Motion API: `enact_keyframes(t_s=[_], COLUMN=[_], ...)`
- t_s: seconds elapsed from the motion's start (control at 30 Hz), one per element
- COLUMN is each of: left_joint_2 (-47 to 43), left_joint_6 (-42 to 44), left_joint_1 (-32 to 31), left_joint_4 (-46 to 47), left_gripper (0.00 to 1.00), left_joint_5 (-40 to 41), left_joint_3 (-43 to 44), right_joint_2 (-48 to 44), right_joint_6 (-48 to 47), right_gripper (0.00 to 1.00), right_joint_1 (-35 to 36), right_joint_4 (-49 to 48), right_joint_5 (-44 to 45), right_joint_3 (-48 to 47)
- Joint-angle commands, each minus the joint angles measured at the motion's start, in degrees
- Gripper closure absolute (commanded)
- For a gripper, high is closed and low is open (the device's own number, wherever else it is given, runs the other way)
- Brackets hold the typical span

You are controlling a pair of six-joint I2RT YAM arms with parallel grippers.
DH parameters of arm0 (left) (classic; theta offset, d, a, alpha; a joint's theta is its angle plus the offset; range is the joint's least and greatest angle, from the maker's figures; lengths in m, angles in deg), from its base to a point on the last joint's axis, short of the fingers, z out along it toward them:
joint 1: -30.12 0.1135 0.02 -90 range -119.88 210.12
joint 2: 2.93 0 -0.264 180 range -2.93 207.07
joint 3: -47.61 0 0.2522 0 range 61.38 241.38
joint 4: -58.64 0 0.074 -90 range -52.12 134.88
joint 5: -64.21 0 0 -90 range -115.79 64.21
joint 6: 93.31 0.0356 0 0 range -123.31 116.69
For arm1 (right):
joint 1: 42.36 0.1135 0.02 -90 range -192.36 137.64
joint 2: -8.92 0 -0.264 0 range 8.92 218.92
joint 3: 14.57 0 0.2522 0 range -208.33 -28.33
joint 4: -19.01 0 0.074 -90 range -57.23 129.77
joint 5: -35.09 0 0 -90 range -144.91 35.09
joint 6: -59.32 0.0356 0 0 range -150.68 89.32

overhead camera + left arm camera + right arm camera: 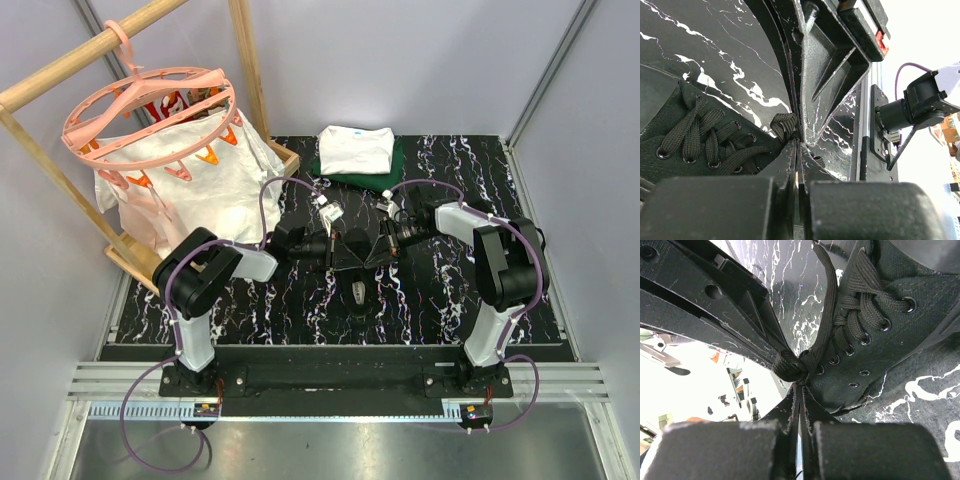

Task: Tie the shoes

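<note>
The black sneaker (357,268) lies in the middle of the marbled table, its pale grey patch toward the near edge. My left gripper (343,247) and right gripper (372,247) meet tip to tip right over it. In the left wrist view the shoe (675,115) is at the left, and my left gripper (798,140) is shut on a black lace (784,125) at its tips. In the right wrist view the shoe (890,335) is at the right, and my right gripper (801,384) is shut on a bunched lace (790,365) beside the eyelets.
Folded white and dark green clothes (356,150) lie at the back of the table. A pink round hanger (150,110) with white cloth (200,180) hangs from a wooden rack (60,70) at the back left. Grey walls stand on both sides.
</note>
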Motion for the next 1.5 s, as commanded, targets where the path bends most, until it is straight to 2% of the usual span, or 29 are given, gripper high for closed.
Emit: enact_keyframes(t_s=[0.0, 0.37, 0.47, 0.5, 0.63, 0.83, 0.93, 1.07, 1.33, 1.47], left_joint_2=[-1.16, -2.12, -2.30, -2.30, -4.22, -9.15, -9.59, -7.05, -4.94, -4.15], left_joint_6=[1.41, 3.60, 2.55, 1.94, 1.76, 5.45, 10.62, 11.60, 9.23, 7.91], left_joint_1=[1.03, 1.38, 1.38, 1.38, 1.47, 4.45, 4.63, 3.84, 1.21, 0.33], left_joint_4=[2.06, 0.21, 2.31, 2.58, 4.08, -2.77, -12.85, -24.98, -24.57, -24.74], left_gripper=[1.00, 0.99, 0.84, 0.72, 0.60, 0.55, 0.51, 0.47, 0.40, 0.41], left_joint_5=[-0.45, -0.72, -1.59, -1.68, -3.18, -0.99, 2.09, 4.46, 4.90, 9.02], left_joint_3=[-1.06, -1.59, -1.76, -1.68, -1.77, -1.50, 2.18, 9.99, 12.38, 13.00], right_joint_2=[-3.36, -2.93, -2.40, -2.22, -1.96, -2.22, -2.57, -2.66, -2.84, -3.19], right_joint_6=[-0.38, -2.75, -2.93, -2.93, -2.93, -3.28, -3.37, -3.46, -3.54, -3.63], right_gripper=[1.00, 1.00, 1.00, 1.00, 1.00, 1.00, 1.00, 1.00, 1.00, 1.00], right_joint_1=[-0.97, -1.41, -1.41, -1.50, -1.24, -1.24, -1.24, -1.24, -1.06, -1.15], right_joint_4=[0.83, 2.24, 2.42, 2.50, 2.50, 2.77, 2.77, 2.77, 2.68, 2.77], right_joint_5=[-0.95, 0.02, -0.24, -0.16, -0.33, -0.25, -0.33, -0.42, -0.07, 0.10], right_joint_3=[-1.56, -2.53, -2.88, -2.88, -2.97, -2.79, -2.70, -2.62, -2.62, -2.62])
